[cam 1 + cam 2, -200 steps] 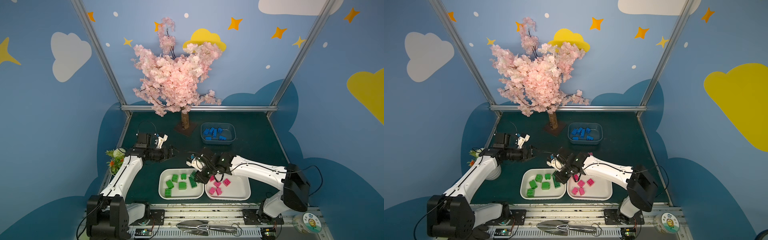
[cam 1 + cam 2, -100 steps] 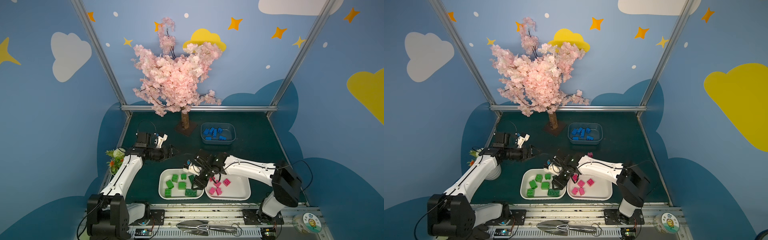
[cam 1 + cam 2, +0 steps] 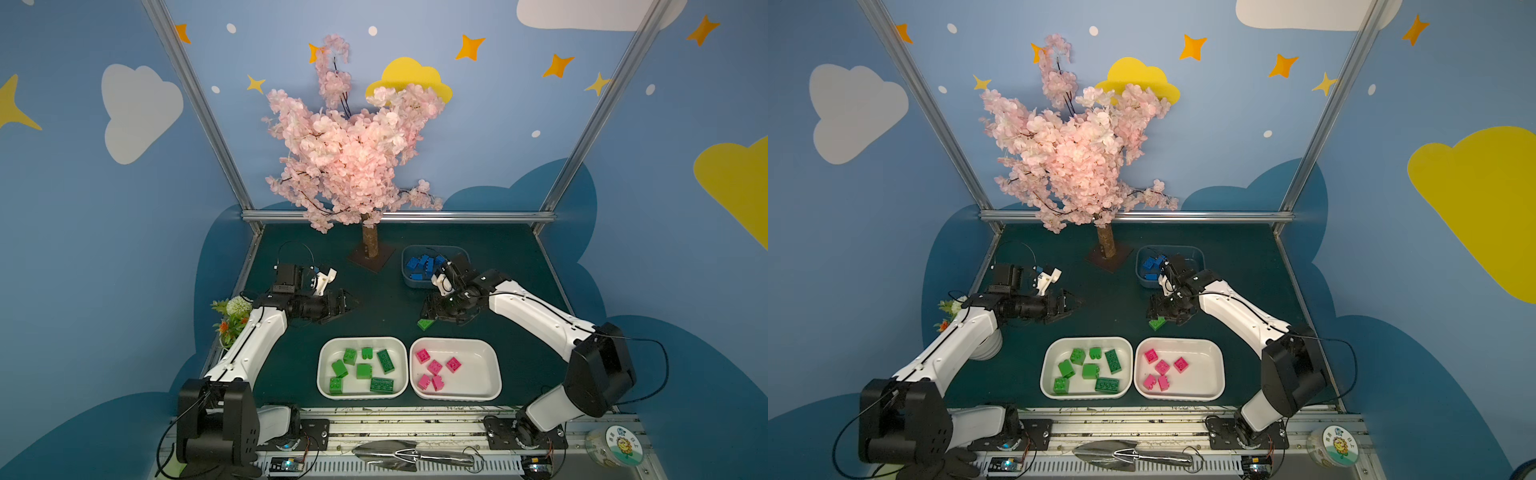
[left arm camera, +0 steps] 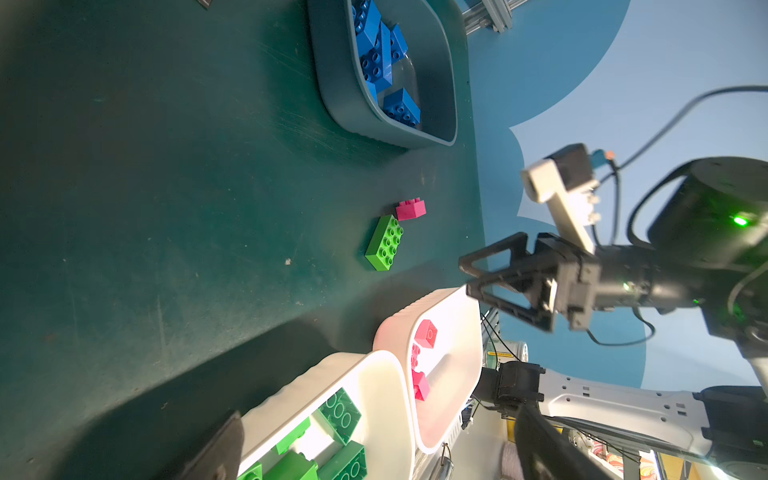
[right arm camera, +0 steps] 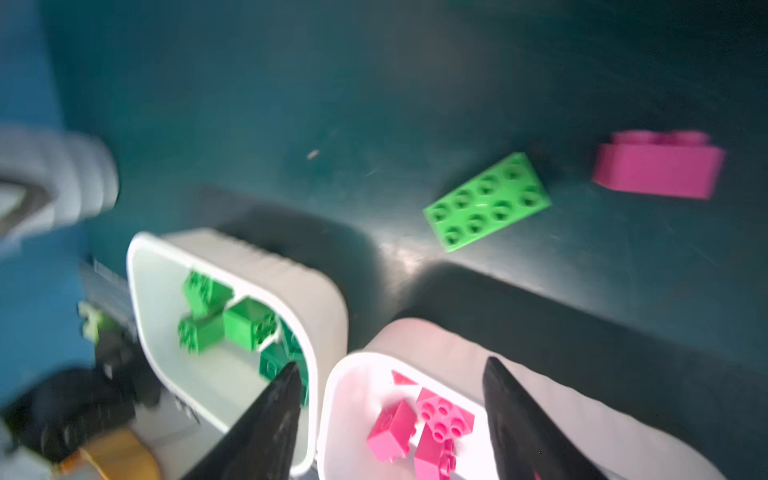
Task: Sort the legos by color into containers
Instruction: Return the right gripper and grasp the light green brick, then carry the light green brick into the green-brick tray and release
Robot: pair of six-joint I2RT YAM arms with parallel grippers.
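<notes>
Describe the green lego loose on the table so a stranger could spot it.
Start at the white tray of pink legos at the front, then look behind it on the green mat, toward the grey-blue tub. The green lego lies flat there, studs up. It is a long eight-stud brick outside every container, with one loose pink lego beside it.

Long green brick [image 4: 384, 243] and pink brick [image 4: 410, 209] lie loose, unsorted.

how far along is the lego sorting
Done: a white tray of green bricks, a white tray of pink bricks, a grey-blue tub of blue ones. In hand: nothing; the right pincer is open. Left: a loose green brick and loose pink brick on the table.
</notes>
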